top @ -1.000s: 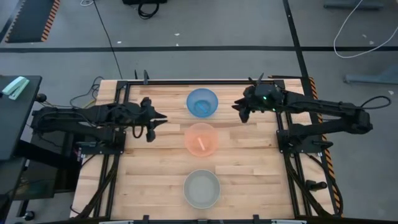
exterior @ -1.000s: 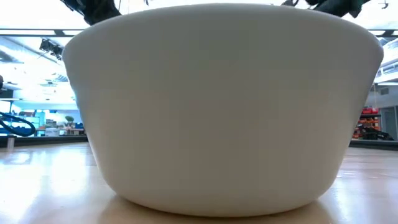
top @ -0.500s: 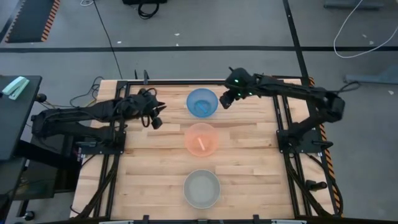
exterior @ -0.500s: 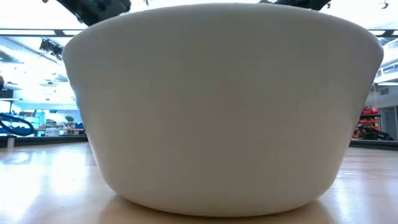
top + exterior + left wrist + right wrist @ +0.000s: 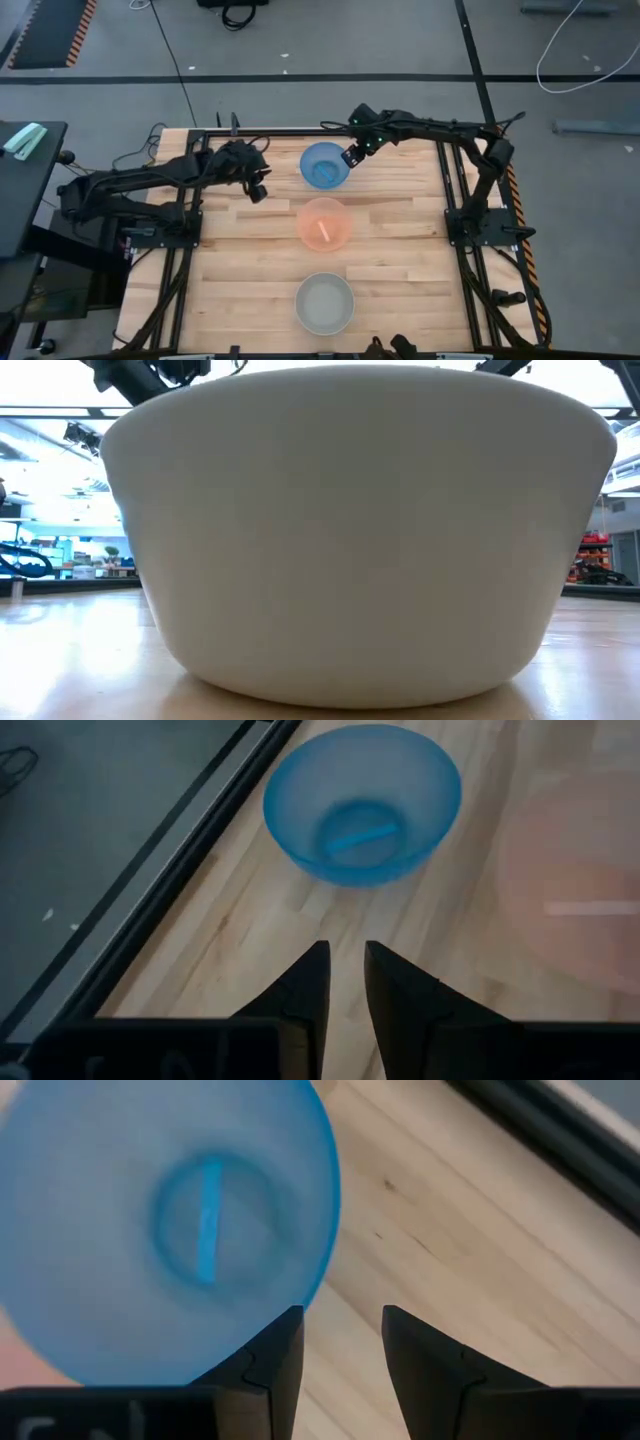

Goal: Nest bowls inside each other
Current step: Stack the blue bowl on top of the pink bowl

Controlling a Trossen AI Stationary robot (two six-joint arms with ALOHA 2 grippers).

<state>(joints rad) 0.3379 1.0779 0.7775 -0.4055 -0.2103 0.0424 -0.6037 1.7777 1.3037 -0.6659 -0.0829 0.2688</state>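
Observation:
Three bowls stand upright on their bases in a row down the table's middle. The blue bowl point(image 5: 325, 165) is farthest, the salmon-orange bowl point(image 5: 324, 224) in the middle, the grey-green bowl point(image 5: 324, 304) nearest, and it fills the low view point(image 5: 360, 530). My right gripper point(image 5: 350, 156) hovers at the blue bowl's far-right rim point(image 5: 325, 1230), slightly open, one finger over the rim and one outside point(image 5: 340, 1320). My left gripper point(image 5: 258, 190) is left of the blue bowl point(image 5: 362, 805), its fingers nearly together point(image 5: 346, 960).
Black frame rails run along the table's left point(image 5: 190, 190) and right point(image 5: 450, 190) sides and along the far edge point(image 5: 170, 870). Bare wood lies between the bowls and both rails. The table ends just past the grey-green bowl at the near edge.
My right arm has swung from the table's right side toward the left and the far edge, bringing its gripper to the blue bowl's rim. My left gripper has moved down and toward the far edge. The bowls have stayed where they were.

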